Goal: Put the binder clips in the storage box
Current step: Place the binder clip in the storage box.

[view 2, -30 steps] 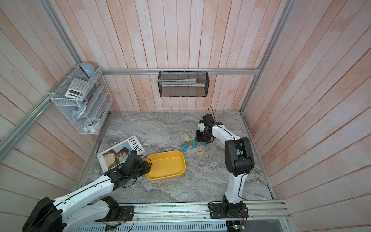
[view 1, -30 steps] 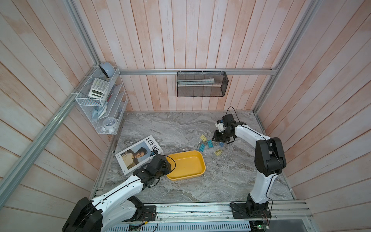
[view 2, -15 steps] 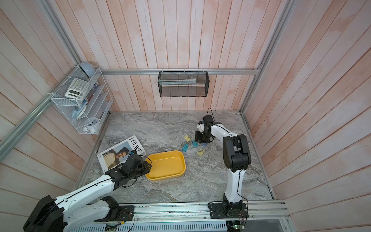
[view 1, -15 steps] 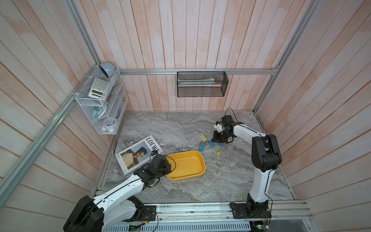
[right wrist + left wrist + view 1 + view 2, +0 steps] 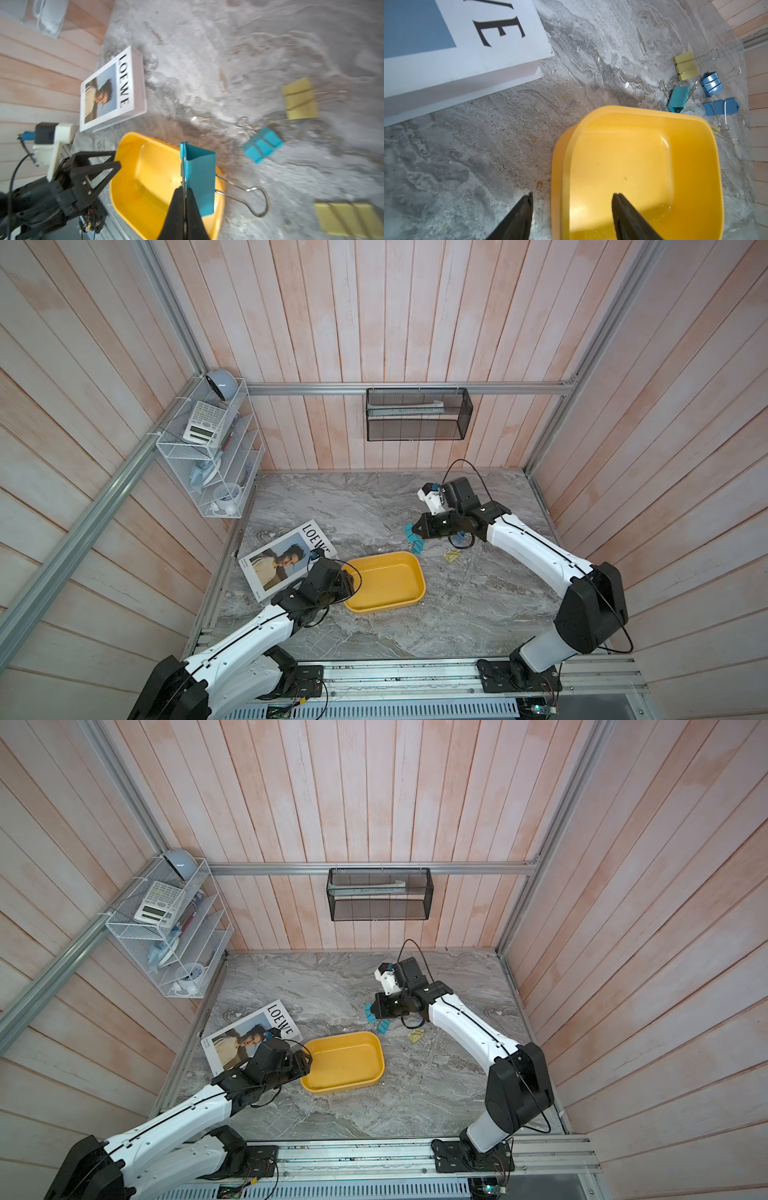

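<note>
Five clips are shown lying on the table, clustered just beyond the far right corner of the box; one pale yellow clip is partly hidden behind the rim. A sixth, a teal clip, is clamped by one side between the pressed-together jaws of the right gripper. It is seen upright in front of the box's far rim in the right wrist view. In both top views this gripper is placed over the cluster, close to that corner.

The near left rim of the box is straddled by the left gripper, whose jaws are held apart: one finger stands outside the wall, over the table, and the other over the box floor. Contact with the rim cannot be told.

A narrow strip of table is left between the box and the corner of the magazine. Broad bare table is seen to the right and front of the box.
</note>
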`<state>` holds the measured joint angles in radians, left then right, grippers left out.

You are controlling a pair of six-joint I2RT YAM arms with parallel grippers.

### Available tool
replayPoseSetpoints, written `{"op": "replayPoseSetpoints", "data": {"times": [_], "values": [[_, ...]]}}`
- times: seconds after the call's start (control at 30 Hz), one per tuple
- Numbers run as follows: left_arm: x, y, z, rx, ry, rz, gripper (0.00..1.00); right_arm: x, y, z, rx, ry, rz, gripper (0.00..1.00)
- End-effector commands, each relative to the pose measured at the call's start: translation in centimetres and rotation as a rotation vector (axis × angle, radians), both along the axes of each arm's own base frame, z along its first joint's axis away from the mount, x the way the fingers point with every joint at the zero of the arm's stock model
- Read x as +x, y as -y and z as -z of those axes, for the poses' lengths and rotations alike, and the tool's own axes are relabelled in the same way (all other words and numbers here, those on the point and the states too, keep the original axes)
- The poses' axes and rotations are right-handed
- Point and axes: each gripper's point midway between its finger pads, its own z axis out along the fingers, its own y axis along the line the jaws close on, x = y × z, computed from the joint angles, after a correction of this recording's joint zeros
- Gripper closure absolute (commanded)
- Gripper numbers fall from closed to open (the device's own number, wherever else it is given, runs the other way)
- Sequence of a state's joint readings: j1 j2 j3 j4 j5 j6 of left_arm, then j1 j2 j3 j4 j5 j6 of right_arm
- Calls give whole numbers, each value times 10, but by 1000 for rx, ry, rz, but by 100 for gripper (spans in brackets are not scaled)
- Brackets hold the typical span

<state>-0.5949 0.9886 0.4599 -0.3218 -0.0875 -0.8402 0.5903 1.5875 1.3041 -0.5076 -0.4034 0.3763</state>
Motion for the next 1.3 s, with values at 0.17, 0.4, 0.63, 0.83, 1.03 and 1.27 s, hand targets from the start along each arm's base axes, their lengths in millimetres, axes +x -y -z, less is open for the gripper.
{"op": "replayPoseSetpoints", "data": {"times": [0.17,0.4,0.63,0.83,1.03,1.27], "values": [[4,-13,-10,32,55,-37,33,-43,-66,32,56,-95,33,100],[3,-16,-9,40,65,-39,33,-63,-103,74,95,-175,99,100],[1,-16,-5,38,64,-32,33,-67,-124,103,76,-222,107,100],[0,-16,-1,31,65,-30,33,-65,-133,115,83,-248,112,100],[-1,-17,4,35,62,-33,33,-75,-137,105,118,-259,41,59],[-3,-18,4,26,61,-38,33,-85,-100,63,111,-205,-31,55]]}}
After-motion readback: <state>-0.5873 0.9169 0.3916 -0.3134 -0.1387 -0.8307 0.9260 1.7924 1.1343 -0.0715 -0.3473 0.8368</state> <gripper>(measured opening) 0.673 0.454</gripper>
